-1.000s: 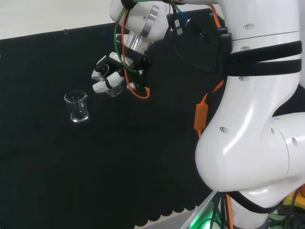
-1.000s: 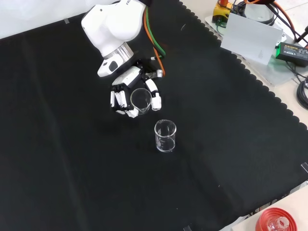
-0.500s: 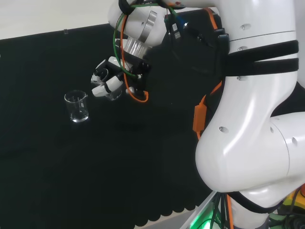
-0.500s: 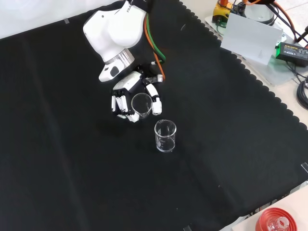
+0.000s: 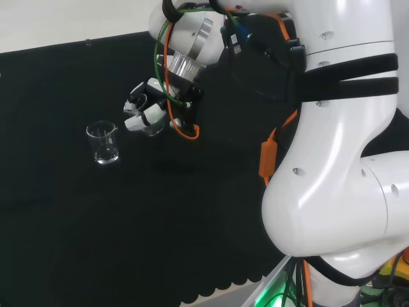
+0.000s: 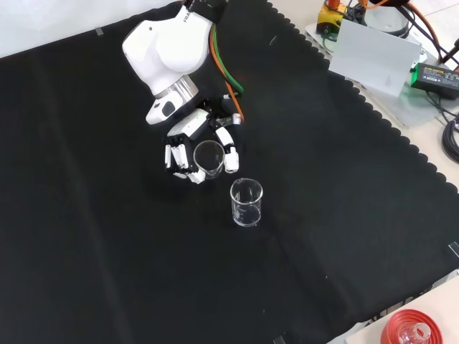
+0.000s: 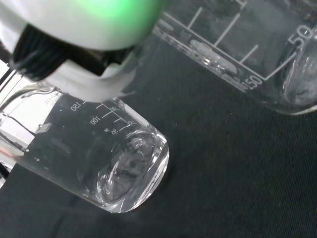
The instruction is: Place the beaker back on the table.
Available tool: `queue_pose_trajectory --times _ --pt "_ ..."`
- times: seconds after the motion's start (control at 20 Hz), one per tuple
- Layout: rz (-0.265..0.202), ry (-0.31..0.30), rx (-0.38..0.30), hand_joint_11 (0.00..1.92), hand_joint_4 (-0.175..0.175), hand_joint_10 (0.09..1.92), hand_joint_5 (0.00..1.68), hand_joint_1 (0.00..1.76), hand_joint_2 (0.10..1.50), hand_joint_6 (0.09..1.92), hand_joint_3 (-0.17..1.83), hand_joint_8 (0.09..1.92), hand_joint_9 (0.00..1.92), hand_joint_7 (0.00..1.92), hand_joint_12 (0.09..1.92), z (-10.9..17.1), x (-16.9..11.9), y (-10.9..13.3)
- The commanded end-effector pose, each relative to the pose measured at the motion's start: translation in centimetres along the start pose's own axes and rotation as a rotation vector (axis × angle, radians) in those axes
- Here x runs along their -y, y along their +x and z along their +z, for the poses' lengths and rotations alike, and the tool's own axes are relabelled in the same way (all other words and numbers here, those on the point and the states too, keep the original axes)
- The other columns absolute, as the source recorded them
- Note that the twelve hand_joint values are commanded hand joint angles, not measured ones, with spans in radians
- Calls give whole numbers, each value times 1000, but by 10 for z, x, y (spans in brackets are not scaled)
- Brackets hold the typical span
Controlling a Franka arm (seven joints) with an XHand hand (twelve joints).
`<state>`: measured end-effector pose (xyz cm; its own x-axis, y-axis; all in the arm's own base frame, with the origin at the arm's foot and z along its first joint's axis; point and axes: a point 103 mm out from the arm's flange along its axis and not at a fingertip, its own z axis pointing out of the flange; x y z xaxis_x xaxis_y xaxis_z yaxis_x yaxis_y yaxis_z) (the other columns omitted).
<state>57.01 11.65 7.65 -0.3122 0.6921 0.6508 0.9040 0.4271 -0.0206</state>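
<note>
The hand point(image 6: 188, 142) is curled round a clear glass beaker point(image 6: 209, 158), fingers on one side and thumb on the other. In the front view I look into the beaker's open mouth, and it seems to hang a little above the black cloth point(image 6: 107, 236). The head view shows the hand point(image 5: 146, 105) with the same beaker point(image 5: 152, 126) under its fingertips. A second clear beaker point(image 6: 246, 203) stands upright on the cloth just beyond the hand, at the left in the head view point(image 5: 104, 142). The wrist view has two scaled beakers point(image 7: 116, 166) point(image 7: 247, 44); which one is held I cannot tell.
Off the cloth's scalloped edge in the front view lie a grey box point(image 6: 373, 54) and a black adapter point(image 6: 437, 77) at the upper right. A red ribbed stand point(image 6: 409, 331) with glassware on it sits at the bottom right. The arm's white links point(image 5: 339, 166) take up the head view's right side.
The hand with its beaker has drifted slightly toward the standing beaker and turned a little. The standing beaker has not moved.
</note>
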Motion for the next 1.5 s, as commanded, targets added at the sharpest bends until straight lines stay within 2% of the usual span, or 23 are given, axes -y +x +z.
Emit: queue_pose_trajectory --times 0.05,0.85,1.5 --pt "1 -5 -11 754 35 374 1353 1312 499 570 833 87 1213 1676 1130 0 0 -3" --pt "3 -59 -70 757 37 371 1354 1312 499 570 832 87 1211 1675 1126 5 -1 -13" --pt "-7 -68 -71 766 37 364 1352 1311 505 569 824 87 1206 1673 1111 6 1 -19"
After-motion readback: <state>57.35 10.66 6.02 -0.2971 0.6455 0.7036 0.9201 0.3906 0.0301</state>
